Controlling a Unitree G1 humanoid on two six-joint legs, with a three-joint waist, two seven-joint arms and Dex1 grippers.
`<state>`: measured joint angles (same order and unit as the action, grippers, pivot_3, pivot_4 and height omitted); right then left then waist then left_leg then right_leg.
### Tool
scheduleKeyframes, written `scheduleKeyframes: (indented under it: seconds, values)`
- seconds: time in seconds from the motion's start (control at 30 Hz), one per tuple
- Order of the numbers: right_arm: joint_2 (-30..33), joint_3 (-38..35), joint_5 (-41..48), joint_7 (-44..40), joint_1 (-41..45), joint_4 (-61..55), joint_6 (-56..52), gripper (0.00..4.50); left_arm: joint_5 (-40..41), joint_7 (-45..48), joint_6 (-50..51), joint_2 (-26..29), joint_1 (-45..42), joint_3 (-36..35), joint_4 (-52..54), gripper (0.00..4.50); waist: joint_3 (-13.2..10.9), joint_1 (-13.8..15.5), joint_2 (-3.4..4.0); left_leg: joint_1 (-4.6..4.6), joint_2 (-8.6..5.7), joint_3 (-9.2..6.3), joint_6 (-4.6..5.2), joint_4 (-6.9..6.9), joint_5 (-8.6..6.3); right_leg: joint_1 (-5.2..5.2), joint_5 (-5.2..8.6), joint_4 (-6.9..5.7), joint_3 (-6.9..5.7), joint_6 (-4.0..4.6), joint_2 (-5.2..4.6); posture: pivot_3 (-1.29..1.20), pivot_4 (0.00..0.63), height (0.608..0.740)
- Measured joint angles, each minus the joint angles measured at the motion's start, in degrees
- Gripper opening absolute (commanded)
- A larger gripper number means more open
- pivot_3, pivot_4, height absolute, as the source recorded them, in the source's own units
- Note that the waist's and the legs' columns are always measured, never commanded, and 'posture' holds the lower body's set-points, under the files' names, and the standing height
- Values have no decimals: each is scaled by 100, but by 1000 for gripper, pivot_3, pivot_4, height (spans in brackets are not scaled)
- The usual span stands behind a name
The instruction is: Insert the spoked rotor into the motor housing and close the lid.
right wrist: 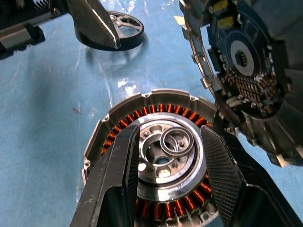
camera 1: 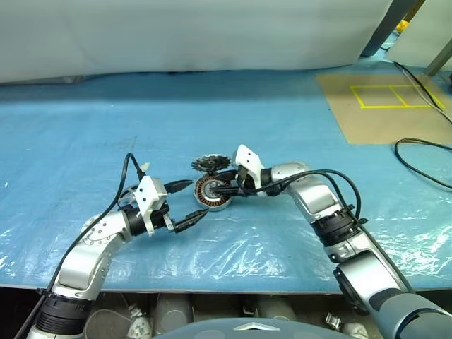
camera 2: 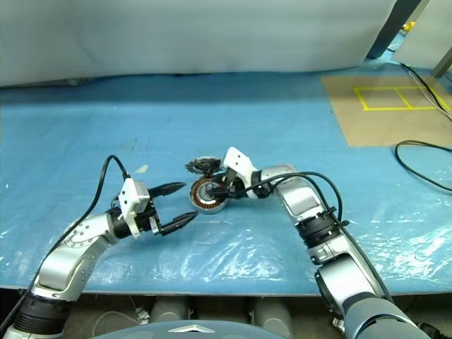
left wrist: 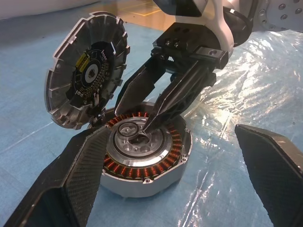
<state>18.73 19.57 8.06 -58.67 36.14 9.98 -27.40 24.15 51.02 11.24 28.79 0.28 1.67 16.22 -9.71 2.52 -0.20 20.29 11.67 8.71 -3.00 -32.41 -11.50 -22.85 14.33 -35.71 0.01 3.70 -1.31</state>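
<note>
nearest to us the left gripper point(camera 1: 198, 199) hangs with its fingers spread wide and nothing in them, one finger on either side of the motor housing point(left wrist: 142, 161) without touching it that we can see; the housing sits flat on the blue sheet point(camera 1: 282, 127), grey-walled, its ring of copper windings open to view around a bright silver hub; a small loose ring point(right wrist: 177, 141) lies on that hub, a little off centre; over it the right gripper point(right wrist: 170, 135) reaches in from the far side, pointing down, its fingers partly apart on either side of the hub and holding nothing, one tip close to the small ring; just behind, the lid stands tilted on its edge, leaning at the housing's far rim, so it is not yet closed; it shows a toothed rim, radial ribs and a dark round centre with small parts on it; we judge the insertion step is in hand; next, the right gripper should close at the hub; the rotor is still to be laid level and centred over the hub, then lowered squarely; the lid follows after.
</note>
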Motion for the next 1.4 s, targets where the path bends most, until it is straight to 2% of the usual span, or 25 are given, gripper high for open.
scheduleKeyframes:
  seconds: [0.87, 0.97, 1.07, 1.4]
  values:
    - [-88, 228, -575, 250, 40, 307, 557, 2115, -38, -5, -3, -5, -29, 10, -16, 4500, 0, 1, 0, 0, 0, 0, 0, 0, 0, 0, -4, 0, 0, -7, 0, 0, 150, 740]
    - [-90, 249, -609, 250, 40, 321, 606, 1486, -40, -5, -3, -6, -31, 10, -33, 4500, 0, 1, 0, 0, 0, 0, 0, 0, 0, 0, -4, 0, 0, -7, 0, 0, 150, 740]
    - [-93, 250, -617, 245, 40, 330, 642, 596, -42, -6, -3, -9, -35, 10, -42, 4500, 0, 1, 0, 0, 0, 0, 0, 0, 0, 0, -4, 0, 0, -7, 0, 0, 150, 740]
    - [-75, 242, -589, 150, 40, 329, 633, 581, -51, -7, -4, -29, -42, 10, -96, 4500, 0, 1, 0, 1, 0, 0, 0, 0, 0, 0, -4, 0, 0, -6, 0, 0, 150, 740]
